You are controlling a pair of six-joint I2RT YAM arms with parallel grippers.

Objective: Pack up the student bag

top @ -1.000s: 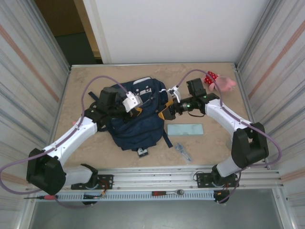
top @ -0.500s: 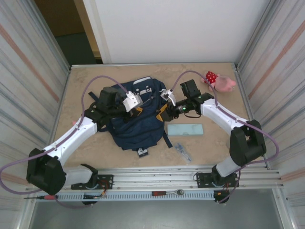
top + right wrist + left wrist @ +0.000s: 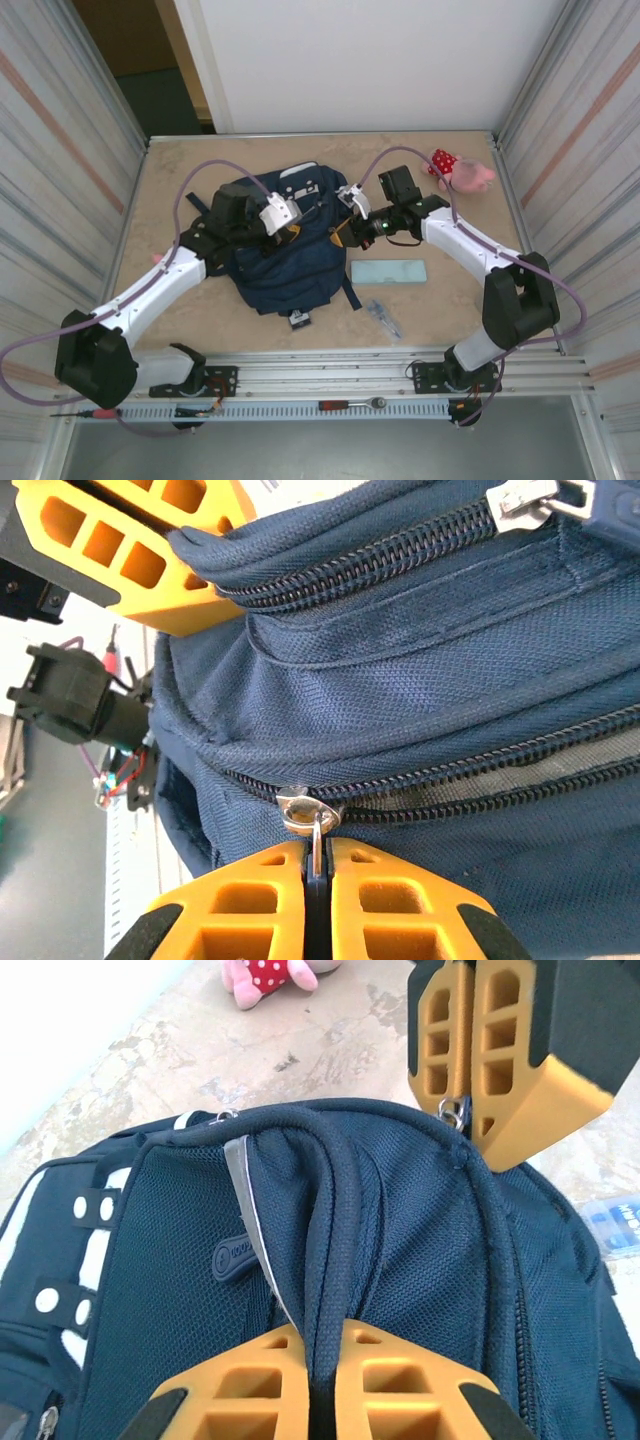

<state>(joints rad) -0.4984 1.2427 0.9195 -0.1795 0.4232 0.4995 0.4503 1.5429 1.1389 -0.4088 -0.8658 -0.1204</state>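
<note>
The student bag (image 3: 285,262) is a navy backpack lying mid-table between both arms. My left gripper (image 3: 291,231) is shut on a fold of the bag's fabric, which runs down between its orange fingers (image 3: 250,1380). My right gripper (image 3: 339,236) is at the bag's right side, shut on a small metal zipper pull (image 3: 314,825). In the right wrist view, the zipper (image 3: 470,770) stands slightly parted to the right of the slider, with grey lining showing. In the left wrist view, the right gripper (image 3: 468,1110) pinches that pull at the bag's far edge.
A pink plush toy (image 3: 462,172) in a red dotted dress lies at the back right. A flat light blue case (image 3: 388,271) and a small metal tool (image 3: 382,316) lie right of the bag. A ratchet (image 3: 352,404) rests on the front rail. Corrugated walls flank the table.
My right gripper has closed from wide open onto the zipper pull. The left gripper has kept its grip on the fabric.
</note>
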